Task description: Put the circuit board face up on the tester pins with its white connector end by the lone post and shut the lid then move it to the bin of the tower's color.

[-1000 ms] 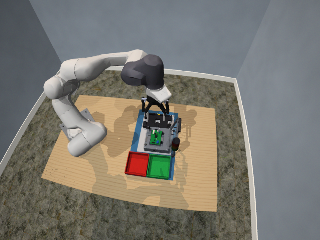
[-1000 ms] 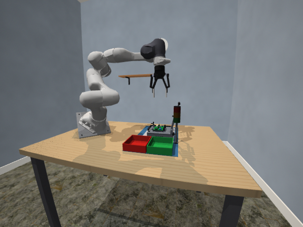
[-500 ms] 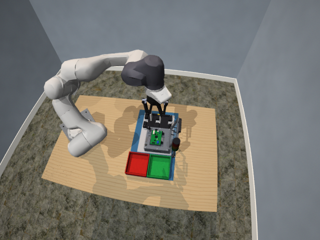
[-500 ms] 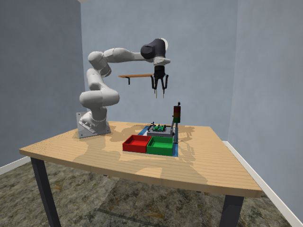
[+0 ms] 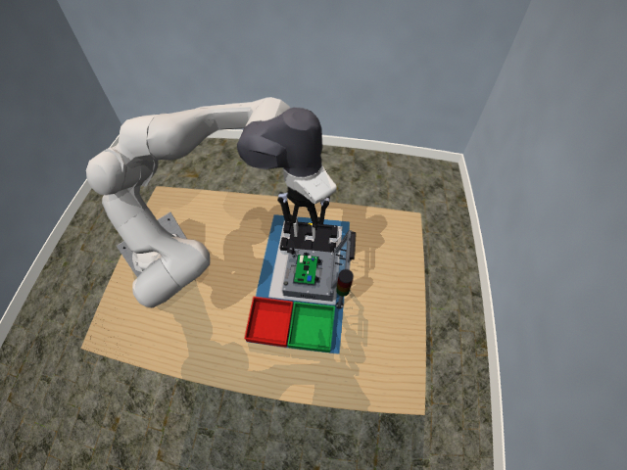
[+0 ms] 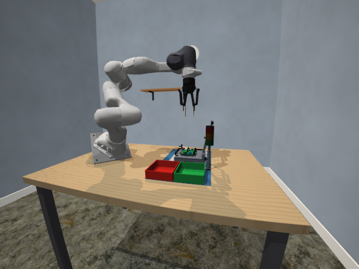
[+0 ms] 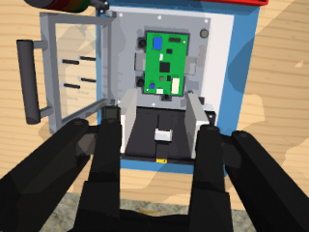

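The green circuit board lies face up on the grey tester, its white connector end toward the black tray. The tester's lid stands swung open, and its dark handle is free. My gripper hangs high above the tray and tester, fingers partly closed and apart, with nothing between them. The signal tower beside the tester shows no bright light.
A red bin and a green bin stand side by side in front of the tester, both empty. All stand on a blue mat. The arm's base is at the table's left.
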Robot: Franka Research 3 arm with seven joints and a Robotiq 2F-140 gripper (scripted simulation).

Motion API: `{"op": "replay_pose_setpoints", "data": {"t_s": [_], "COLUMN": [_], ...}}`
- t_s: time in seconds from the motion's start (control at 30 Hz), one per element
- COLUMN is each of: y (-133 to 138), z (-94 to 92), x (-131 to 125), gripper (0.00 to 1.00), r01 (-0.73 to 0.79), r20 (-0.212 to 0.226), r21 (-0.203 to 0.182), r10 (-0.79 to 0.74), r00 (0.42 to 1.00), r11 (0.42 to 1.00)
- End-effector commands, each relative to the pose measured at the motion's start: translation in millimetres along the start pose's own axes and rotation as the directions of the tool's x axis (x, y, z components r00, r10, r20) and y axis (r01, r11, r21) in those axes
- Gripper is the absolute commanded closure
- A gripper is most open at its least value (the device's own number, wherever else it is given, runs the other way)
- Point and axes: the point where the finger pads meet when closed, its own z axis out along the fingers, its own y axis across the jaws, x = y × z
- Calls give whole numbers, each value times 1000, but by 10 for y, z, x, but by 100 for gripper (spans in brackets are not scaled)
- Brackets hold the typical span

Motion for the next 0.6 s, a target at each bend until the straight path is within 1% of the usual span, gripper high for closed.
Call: {"op": "replay_pose_setpoints", "data": {"t_s": [0.0,0.17,0.27,0.4,0.57], "y": [3,-3,-79,-351,-845], "z": [-5,-5,-5,-4,-3], "x": [11,11,12,14,19], "gripper": [70,70,70,70,70], "r01": [-8,-8,-8,-8,-8], "r20": [-2,-2,-2,-2,-2], "r21": [-2,-2,-2,-2,-2], "r10": [8,8,8,8,8], "r00": [1000,1000,1000,1000,1000], "r11": [1000,1000,1000,1000,1000]}}
